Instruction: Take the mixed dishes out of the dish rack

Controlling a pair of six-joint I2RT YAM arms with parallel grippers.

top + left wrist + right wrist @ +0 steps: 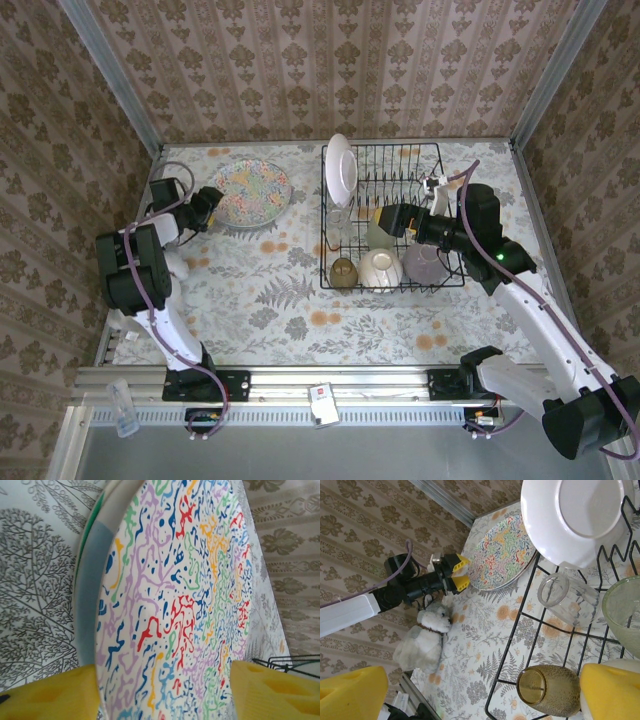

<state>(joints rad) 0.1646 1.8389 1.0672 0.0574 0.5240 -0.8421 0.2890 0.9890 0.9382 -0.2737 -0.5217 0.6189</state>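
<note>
Yellow fingers (50,695) of the left gripper (463,571) stand apart at the rim of the floral plate (253,193). The plate lies face up on the table (300,320), left of the rack (410,165); whether the fingers touch it cannot be told. In the rack, a white plate (342,165) stands upright at the far-left corner. A brown cup (344,272), cream bowl (380,268) and lavender bowl (425,262) sit along the near side. A clear glass (567,599) stands upside down beside a green glass (625,615). The right gripper (380,218) hovers over the rack's middle, jaws spread wide, holding nothing.
</note>
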